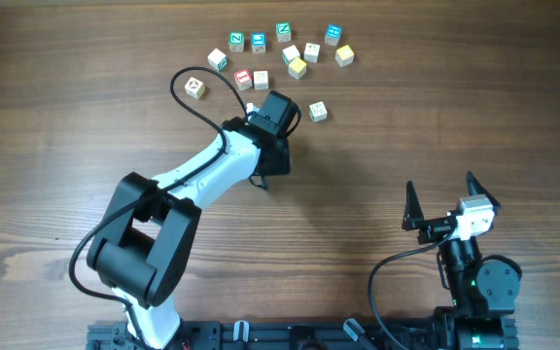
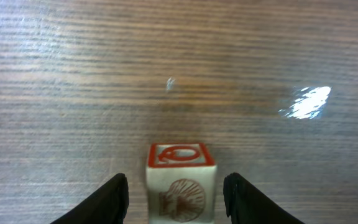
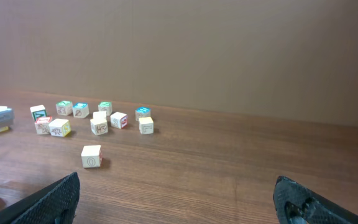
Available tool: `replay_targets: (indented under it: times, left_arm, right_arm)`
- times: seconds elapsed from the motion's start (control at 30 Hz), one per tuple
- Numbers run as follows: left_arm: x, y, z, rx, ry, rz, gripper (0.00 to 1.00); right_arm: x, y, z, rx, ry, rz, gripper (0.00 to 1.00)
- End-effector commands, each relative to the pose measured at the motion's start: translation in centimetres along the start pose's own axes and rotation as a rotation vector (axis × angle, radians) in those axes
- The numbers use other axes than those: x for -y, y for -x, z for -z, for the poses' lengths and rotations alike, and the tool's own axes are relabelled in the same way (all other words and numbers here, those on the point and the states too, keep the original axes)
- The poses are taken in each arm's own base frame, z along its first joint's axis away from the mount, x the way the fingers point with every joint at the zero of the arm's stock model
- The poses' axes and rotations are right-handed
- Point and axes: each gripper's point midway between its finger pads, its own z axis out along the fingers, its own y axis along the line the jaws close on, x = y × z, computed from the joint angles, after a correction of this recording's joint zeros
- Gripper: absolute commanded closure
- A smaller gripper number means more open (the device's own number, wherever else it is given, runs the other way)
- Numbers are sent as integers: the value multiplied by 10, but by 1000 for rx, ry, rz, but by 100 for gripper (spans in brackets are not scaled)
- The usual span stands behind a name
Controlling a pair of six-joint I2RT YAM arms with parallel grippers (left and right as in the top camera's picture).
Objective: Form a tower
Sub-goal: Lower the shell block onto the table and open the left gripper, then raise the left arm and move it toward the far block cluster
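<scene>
Nearest the left wrist lens, the two dark fingers (image 2: 115,199) of the left end effector (image 2: 176,183) are seen at the lower edge, parted, with the tower (image 2: 180,186) standing between them. Only its top cube is shown: a pale wooden block with a red-framed upper face and a red shell drawn on its side. A narrow gap is left on either side, so the block is touched by neither finger. Whatever lies under it is cut off by the frame edge, and the number of cubes below cannot be told. Behind it only the brown bench (image 2: 166,62) is seen, marked by a spot of glare.

From overhead the tower is hidden under the left end effector (image 1: 265,115), which is held toward the far side of the bench, near its middle. Just beyond it the loose cubes (image 1: 285,53) are scattered in a group along the far edge. A single cube (image 1: 317,112) lies just to its right, apart from it, and another cube (image 1: 194,87) lies to its left.

The right end effector (image 1: 440,187) is held well apart from all of this, at the near right. Its jaws are spread wide, with nothing between them.
</scene>
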Motion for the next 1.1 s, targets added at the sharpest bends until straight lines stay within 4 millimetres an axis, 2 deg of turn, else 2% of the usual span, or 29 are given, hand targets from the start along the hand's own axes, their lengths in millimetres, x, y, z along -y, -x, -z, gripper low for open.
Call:
replay_targets:
  times: [0.0, 0.1, 0.2, 0.3, 0.33, 0.37, 0.47, 0.5, 0.53, 0.6, 0.63, 0.7, 0.77, 0.9, 1.0, 1.07]
  left_arm:
    - [-5, -7, -4, -19, 28, -12, 47]
    - [-8, 1, -2, -3, 26, -25, 41]
    - [-14, 23, 12, 11, 22, -38, 31]
    - [-18, 59, 50, 32, 15, -59, 28]
    - [-21, 77, 71, 57, 11, -45, 23]
    - [-22, 88, 83, 75, 6, -35, 21]
    - [-25, 133, 139, 187, -30, -32, 20]
    - [-26, 145, 156, 224, -42, -20, 24]
    - [-25, 153, 169, 252, -59, -13, 38]
    - [-22, 152, 176, 242, -81, -14, 35]
    - [-24, 142, 172, 203, -67, -19, 32]
    - [-28, 115, 151, 82, -24, -36, 28]
    - [-29, 86, 121, -34, 15, -57, 28]
    - [-10, 20, 44, -199, -6, -125, 28]
    - [-5, -4, 15, -207, -4, -114, 28]
    - [-2, -12, 3, -195, -10, -124, 27]
  right_arm:
    - [-1, 3, 0, 12, 7, -13, 0]
    - [-1, 3, 0, 12, 7, -13, 0]
    - [-1, 3, 0, 12, 7, -13, 0]
    - [-1, 3, 0, 12, 7, -13, 0]
    - [-1, 3, 0, 12, 7, -12, 0]
    - [-1, 3, 0, 12, 7, -12, 0]
    - [-1, 3, 0, 12, 7, -13, 0]
    - [-1, 3, 0, 12, 7, -13, 0]
    - [-1, 3, 0, 12, 7, -12, 0]
    - [-1, 3, 0, 12, 7, -13, 0]
    - [-1, 3, 0, 12, 7, -13, 0]
    - [-1, 3, 0, 12, 7, -13, 1]
    - [-1, 3, 0, 12, 7, -12, 1]
    - [-1, 3, 0, 12, 7, -12, 0]
    - [-1, 3, 0, 12, 7, -13, 0]
    - [-1, 3, 0, 12, 7, -12, 0]
